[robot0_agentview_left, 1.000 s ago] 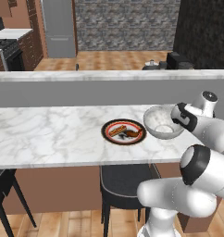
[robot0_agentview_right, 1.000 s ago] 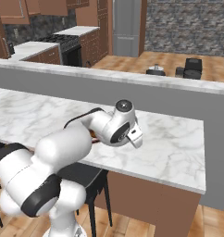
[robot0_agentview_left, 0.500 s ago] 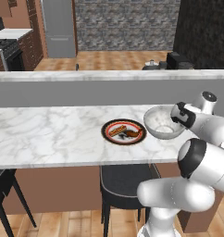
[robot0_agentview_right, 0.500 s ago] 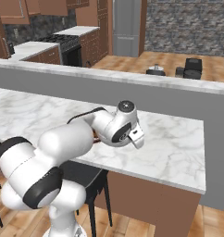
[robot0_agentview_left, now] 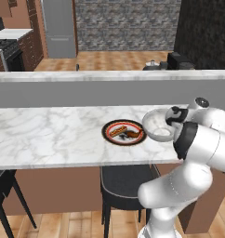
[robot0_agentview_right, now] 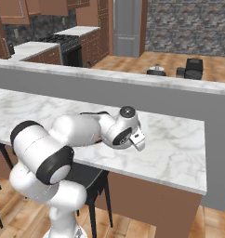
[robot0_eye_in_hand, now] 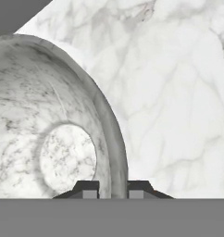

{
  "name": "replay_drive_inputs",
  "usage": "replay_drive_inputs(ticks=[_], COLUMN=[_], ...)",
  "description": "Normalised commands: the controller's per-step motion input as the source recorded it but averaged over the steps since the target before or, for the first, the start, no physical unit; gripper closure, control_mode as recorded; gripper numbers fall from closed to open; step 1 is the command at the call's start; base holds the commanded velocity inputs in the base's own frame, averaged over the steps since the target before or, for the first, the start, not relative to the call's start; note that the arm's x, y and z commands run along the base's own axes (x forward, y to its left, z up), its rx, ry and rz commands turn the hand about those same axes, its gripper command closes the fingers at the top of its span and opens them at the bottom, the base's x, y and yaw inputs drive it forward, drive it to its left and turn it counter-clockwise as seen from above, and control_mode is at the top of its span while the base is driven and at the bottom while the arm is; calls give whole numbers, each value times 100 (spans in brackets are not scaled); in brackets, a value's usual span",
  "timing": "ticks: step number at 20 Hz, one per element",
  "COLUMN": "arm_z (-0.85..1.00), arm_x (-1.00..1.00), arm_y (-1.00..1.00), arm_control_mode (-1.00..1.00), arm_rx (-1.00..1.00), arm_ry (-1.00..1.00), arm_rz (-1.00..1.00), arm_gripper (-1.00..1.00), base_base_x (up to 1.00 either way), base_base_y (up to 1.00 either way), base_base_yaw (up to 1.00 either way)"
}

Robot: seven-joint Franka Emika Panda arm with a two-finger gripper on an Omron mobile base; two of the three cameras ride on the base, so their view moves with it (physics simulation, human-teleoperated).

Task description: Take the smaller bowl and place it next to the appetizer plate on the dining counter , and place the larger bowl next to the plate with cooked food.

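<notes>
The larger bowl [robot0_agentview_left: 157,126], deep, of grey-white marbled stone with a pale flat bottom, sits low over the dining counter [robot0_agentview_left: 49,135], just right of the plate with cooked food [robot0_agentview_left: 124,132]. Whether it touches the slab is unclear. My gripper [robot0_agentview_left: 170,122] is shut on the bowl's right rim. In the hand view the larger bowl [robot0_eye_in_hand: 49,115] curves in from the left, and my gripper [robot0_eye_in_hand: 113,187] has one fingertip [robot0_eye_in_hand: 88,187] inside the wall and the other outside. The smaller bowl and the appetizer plate are out of view. In the right base view my arm covers the bowl.
A raised grey wall [robot0_agentview_left: 86,90] runs along the back of the counter. A black stool [robot0_agentview_left: 123,179] stands beneath the front edge. The slab ends at the right [robot0_agentview_right: 205,153], a short way past my hand. The kitchen stove [robot0_agentview_right: 68,44] is far off.
The bowl, with my gripper on its rim, has shifted slightly left and down toward the plate of cooked food. The grip is unchanged.
</notes>
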Motion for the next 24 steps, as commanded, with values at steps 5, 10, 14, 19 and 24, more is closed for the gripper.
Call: replay_drive_inputs(ticks=[5,10,14,19,24], arm_z=[-31,-24,10,91,100], arm_x=[45,41,18,-7,-23], arm_y=[-29,-37,-7,10,23], arm_control_mode=[-100,-100,-100,-100,-100], arm_rx=[0,0,0,0,-2], arm_ry=[0,0,0,-5,-10], arm_rz=[0,-1,-3,0,0], arm_gripper=[100,100,-100,-100,-100], base_base_x=[0,0,0,0,0], base_base_y=[0,0,0,0,0], base_base_yaw=[0,0,0,0,0])
